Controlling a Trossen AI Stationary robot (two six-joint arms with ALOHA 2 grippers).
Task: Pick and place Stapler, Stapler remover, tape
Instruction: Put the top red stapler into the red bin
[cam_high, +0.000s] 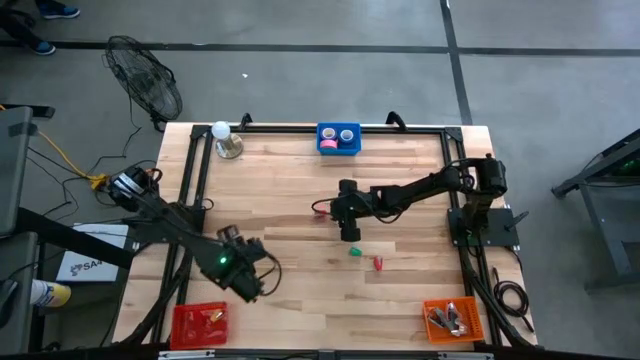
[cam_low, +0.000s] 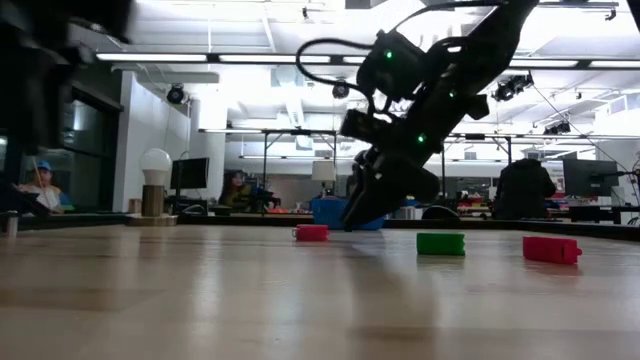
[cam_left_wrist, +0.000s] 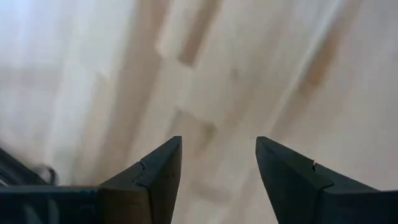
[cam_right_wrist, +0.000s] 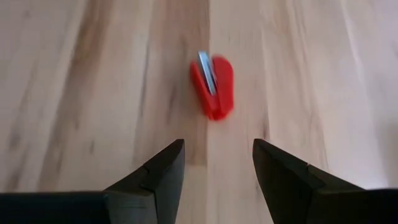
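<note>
Wooden counter (cam_high: 300, 200), right end effector (cam_right_wrist: 217, 165) open short of a red stapler (cam_right_wrist: 212, 84).
Approach step; next, advance, straddle, close. Left end effector (cam_left_wrist: 217, 168) open, moving.

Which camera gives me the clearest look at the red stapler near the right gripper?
The right wrist view: the red stapler lies unobstructed ahead of the open right gripper. The high view shows only a sliver beside the gripper; the low view shows its end. The left wrist view misses it.

right claw (cam_high: 322, 209) beside small stapler (cam_high: 320, 211), two others (cam_high: 354, 253) nearby, mid-table (cam_high: 300, 180)
</note>
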